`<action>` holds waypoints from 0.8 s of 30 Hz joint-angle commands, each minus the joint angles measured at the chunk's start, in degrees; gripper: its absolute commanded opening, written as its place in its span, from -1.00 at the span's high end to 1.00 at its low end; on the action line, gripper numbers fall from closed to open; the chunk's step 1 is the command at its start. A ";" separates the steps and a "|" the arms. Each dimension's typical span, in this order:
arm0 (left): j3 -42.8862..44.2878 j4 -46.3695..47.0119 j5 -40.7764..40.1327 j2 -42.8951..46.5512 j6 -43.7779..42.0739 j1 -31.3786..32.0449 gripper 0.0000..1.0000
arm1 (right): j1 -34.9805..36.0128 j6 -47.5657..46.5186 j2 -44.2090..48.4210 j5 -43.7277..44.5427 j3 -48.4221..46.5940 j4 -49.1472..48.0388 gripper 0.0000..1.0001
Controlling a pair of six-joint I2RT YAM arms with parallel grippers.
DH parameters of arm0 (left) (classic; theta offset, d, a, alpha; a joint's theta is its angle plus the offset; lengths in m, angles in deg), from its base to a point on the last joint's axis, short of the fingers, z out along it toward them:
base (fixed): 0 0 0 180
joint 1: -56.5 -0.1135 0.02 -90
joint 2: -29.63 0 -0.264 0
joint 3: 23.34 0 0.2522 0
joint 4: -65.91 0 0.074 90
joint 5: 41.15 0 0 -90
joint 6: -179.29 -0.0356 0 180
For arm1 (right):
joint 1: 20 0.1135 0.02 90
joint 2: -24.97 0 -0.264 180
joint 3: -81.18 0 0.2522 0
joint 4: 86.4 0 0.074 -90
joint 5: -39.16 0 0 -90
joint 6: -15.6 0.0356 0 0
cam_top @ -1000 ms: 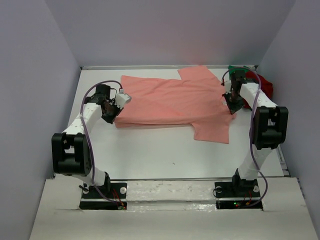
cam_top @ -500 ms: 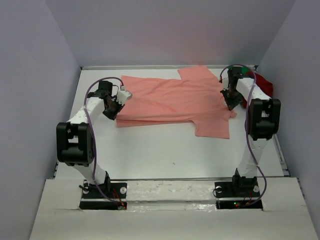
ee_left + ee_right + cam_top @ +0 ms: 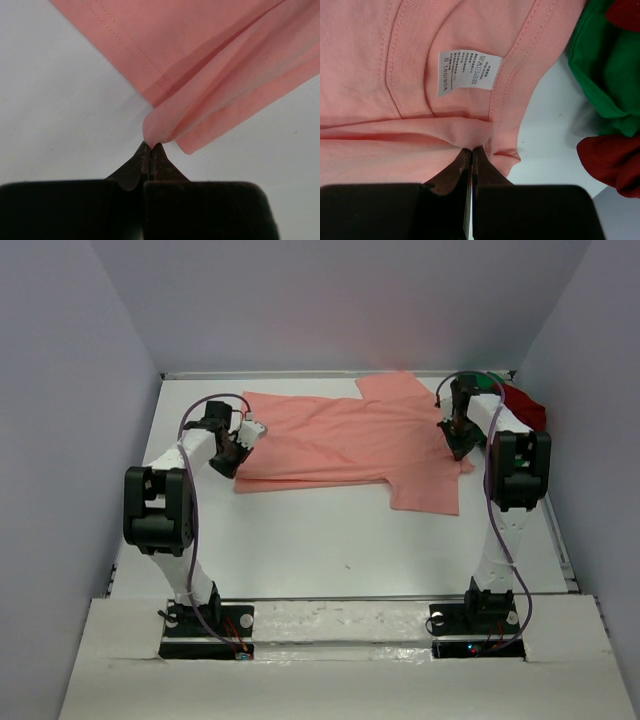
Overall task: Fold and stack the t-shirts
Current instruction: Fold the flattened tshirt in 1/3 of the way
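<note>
Left gripper (image 3: 230, 452) and right gripper (image 3: 459, 444), with salmon-pink t-shirt (image 3: 340, 438) edge, slightly farther back.

The salmon-pink t-shirt (image 3: 350, 435) lies spread across the upper middle of the overhead view, with its near long edge doubled over into a fold. One sleeve juts toward the top of the frame and another hangs down at the lower right. Its collar, with a white label (image 3: 471, 69) inside, is at the right end. The green t-shirt (image 3: 602, 60) and dark red t-shirt (image 3: 530, 412) lie crumpled together in the upper right corner, just beside that collar
</note>
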 commanded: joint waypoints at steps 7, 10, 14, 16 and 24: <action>-0.96 4.89 -6.38 -1.29 1.64 2.14 1.00 | -0.98 -0.66 -0.98 1.98 -2.39 0.50 1.00; -1.31 5.34 -6.47 -1.82 1.99 2.50 1.00 | -0.98 -0.66 -1.24 2.07 -2.31 0.41 1.00; -1.40 6.48 -8.57 -2.70 2.43 3.11 0.89 | -0.98 -0.66 -1.77 1.72 -2.83 0.50 1.00; -1.92 7.53 -12.06 -3.05 2.87 3.29 0.60 | -0.98 -0.58 -1.86 1.46 -3.27 0.67 0.76; -4.56 15.18 -23.86 -1.47 4.19 3.38 -0.19 | -0.98 -1.72 0.33 1.63 -3.62 0.93 -0.30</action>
